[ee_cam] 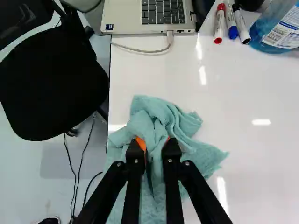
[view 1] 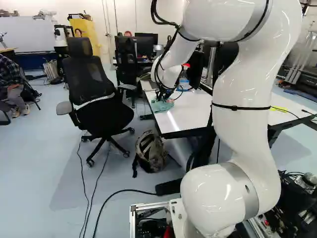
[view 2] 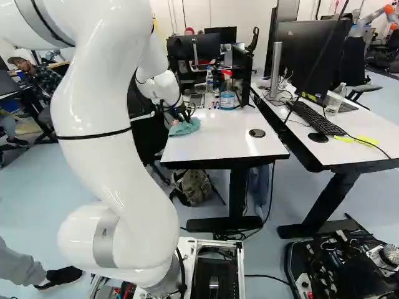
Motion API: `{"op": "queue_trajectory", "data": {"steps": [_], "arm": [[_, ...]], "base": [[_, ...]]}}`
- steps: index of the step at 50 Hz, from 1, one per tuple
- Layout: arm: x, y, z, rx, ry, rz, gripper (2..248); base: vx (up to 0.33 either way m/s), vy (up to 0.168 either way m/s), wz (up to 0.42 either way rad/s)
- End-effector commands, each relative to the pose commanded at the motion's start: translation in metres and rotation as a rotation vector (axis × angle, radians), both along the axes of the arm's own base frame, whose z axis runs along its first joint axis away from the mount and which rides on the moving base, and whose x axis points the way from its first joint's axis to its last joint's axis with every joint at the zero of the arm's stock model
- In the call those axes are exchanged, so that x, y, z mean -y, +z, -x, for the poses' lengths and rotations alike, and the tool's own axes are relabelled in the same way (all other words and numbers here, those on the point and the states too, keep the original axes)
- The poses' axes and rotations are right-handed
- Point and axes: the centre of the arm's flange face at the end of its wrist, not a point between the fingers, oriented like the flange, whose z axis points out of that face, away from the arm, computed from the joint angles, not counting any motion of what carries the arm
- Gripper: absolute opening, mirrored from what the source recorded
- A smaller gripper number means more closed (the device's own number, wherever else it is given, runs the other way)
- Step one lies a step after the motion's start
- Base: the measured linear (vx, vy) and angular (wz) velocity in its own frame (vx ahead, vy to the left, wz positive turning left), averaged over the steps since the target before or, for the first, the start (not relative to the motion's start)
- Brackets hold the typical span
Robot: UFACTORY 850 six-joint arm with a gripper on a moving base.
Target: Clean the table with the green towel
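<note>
My gripper (view 2: 181, 117): fingers slightly apart, bunched green towel (ee_cam: 161, 116) pinched between; towel lies at table's (ee_cam: 257, 163) edge.

Room between towel (ee_cam: 161, 114) and laptop (ee_cam: 126, 23) — cable (ee_cam: 140, 50) intrudes; bottle (ee_cam: 260, 39) and markers (ee_cam: 231, 23) obstruct alongside.

The white arm (view 1: 243, 99) rises from its lowest joint (view 1: 220, 201) at the lower right of the left base view and reaches forward. The wrist (view 1: 171, 74) slopes down at upper centre; the black gripper (view 1: 162, 94) points downward. In the wrist view its fingers stand drawn in, orange pads (ee_cam: 141, 143) facing across a narrow gap.
</note>
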Motion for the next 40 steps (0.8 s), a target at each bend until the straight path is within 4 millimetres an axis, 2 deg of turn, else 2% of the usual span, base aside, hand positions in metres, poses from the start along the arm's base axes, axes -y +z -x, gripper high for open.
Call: {"op": "queue_trajectory", "data": {"steps": [10,29,40], "arm": [[0.009,-0.001,-0.012,0.007,-0.017,0.000,51],[0.042,-0.001,-0.009,0.005,-0.072,0.000,51],[0.058,0.000,0.000,-0.001,-0.101,0.000,51]], "base": [[0.000,0.002,0.006],[0.000,0.010,0.051],[0.000,0.004,0.019]]}}
